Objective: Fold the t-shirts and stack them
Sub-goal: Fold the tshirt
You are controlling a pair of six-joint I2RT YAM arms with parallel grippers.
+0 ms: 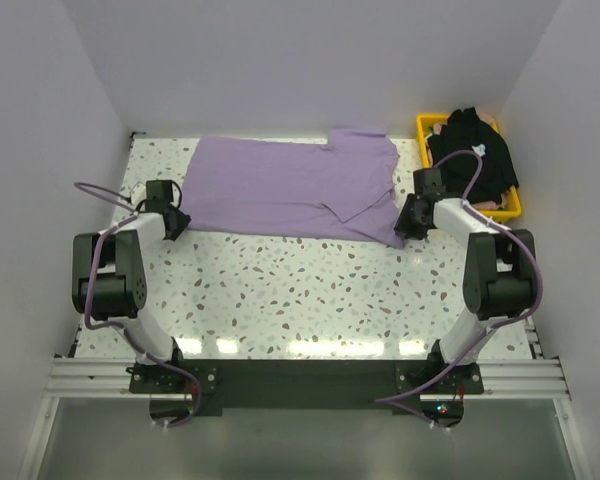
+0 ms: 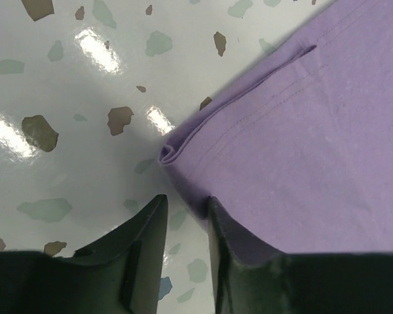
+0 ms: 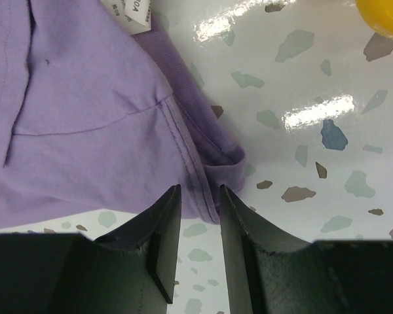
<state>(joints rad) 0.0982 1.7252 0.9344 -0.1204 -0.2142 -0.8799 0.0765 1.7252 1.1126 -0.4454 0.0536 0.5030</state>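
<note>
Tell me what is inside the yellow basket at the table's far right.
A black t-shirt with a small white mark lies heaped in the yellow basket. Something pale peeks out at its edges; whatever lies underneath is covered.

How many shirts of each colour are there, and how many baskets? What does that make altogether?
purple shirt: 1
black shirt: 1
yellow basket: 1
Total: 3
</note>
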